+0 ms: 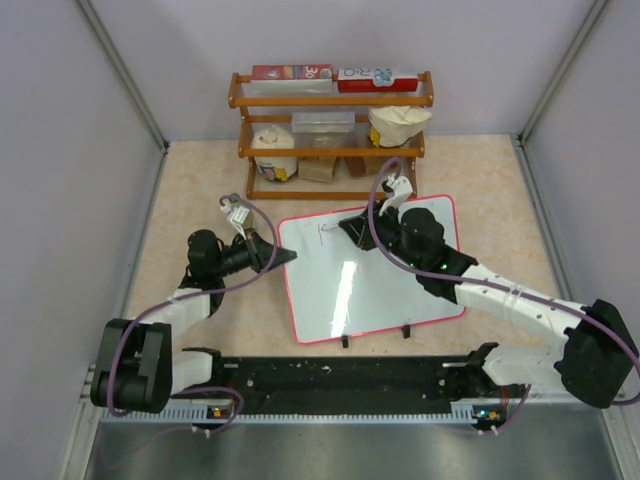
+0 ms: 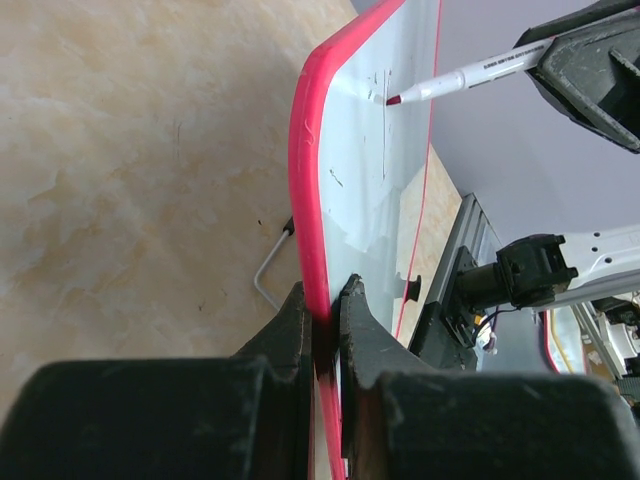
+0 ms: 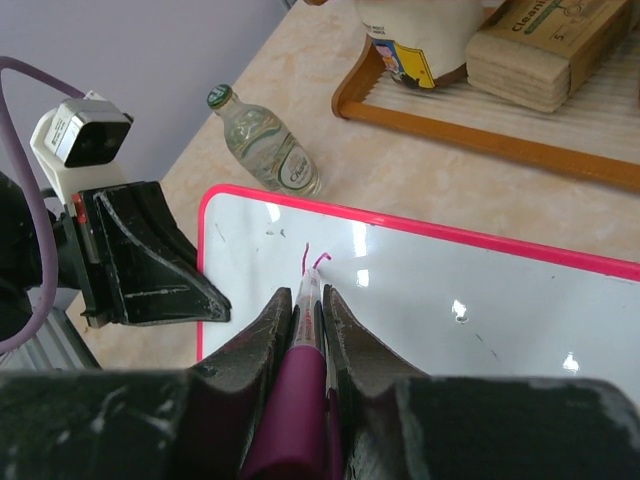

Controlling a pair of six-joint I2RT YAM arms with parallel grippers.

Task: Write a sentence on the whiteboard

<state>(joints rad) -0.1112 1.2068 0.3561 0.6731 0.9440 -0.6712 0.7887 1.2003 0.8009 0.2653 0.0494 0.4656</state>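
Matte beige desk (image 1: 180,230), marbled. Near its middle, skewed to its edges, a glossy rectangular whiteboard (image 1: 385,295): white face streaked with glare, thin red-pink frame with rounded corners, small black clip feet (image 1: 345,341) on the near edge. Just off the board's far left corner, a clear glass bottle (image 3: 265,150) with a dark green cap. Along the desk's back edge, a brown wooden rack (image 1: 330,100) with slatted shelves.

Black, scuffed left gripper (image 1: 288,257): nearly closed, pinching the whiteboard's left frame edge. Black right gripper (image 1: 352,228): clamped tight on a marker (image 2: 460,78) with a white barrel and magenta rear. Marker tip at the board's surface near the far left corner, right at the sentence (image 3: 312,262), which shows only a couple of thin pink strokes.

Counts: two grippers, one whiteboard, two clip feet, one marker, one bottle, one rack.
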